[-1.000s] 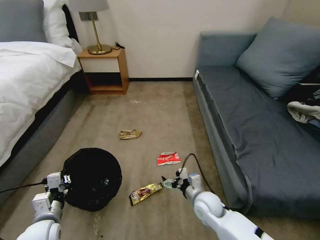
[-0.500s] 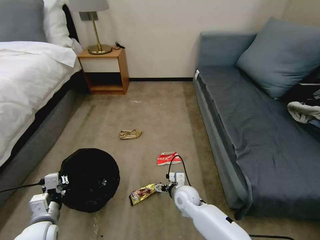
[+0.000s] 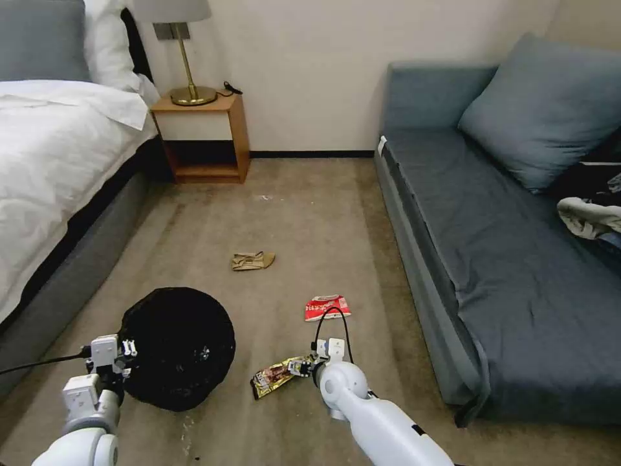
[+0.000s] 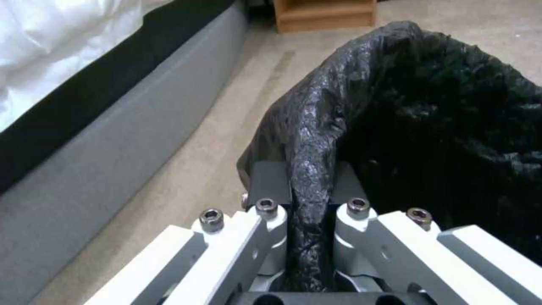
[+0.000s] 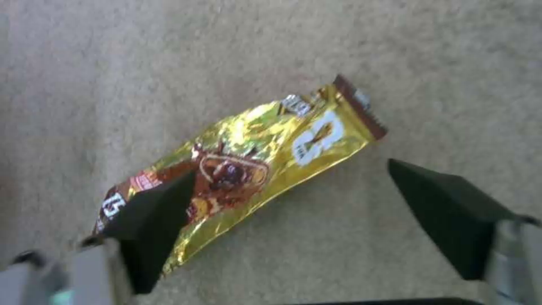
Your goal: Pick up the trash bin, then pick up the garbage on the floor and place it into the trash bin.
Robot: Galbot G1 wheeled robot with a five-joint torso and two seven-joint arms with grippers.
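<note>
The trash bin (image 3: 178, 346), lined with a crinkled black bag (image 4: 429, 110), hangs low at the front left. My left gripper (image 3: 119, 362) is shut on its rim, with the bag pinched between the fingers (image 4: 271, 212). On the carpet lie three pieces of garbage: a yellow-brown snack wrapper (image 3: 275, 375), a red-and-white packet (image 3: 326, 307) and a crumpled brown paper bag (image 3: 252, 260). My right gripper (image 3: 299, 369) hovers open just over the wrapper (image 5: 248, 169), one dark fingertip (image 5: 155, 207) above its middle and the other off to its side over bare carpet.
A bed with white sheets (image 3: 45, 168) lines the left side and a grey-blue sofa (image 3: 504, 259) the right. A wooden nightstand (image 3: 204, 139) with a brass lamp stands at the far wall. Clothes (image 3: 592, 213) lie on the sofa's right end. Open carpet runs between.
My right arm has swung left and down, bringing its gripper from beside the wrapper's end to over the wrapper. The left gripper and the bin have barely shifted.
</note>
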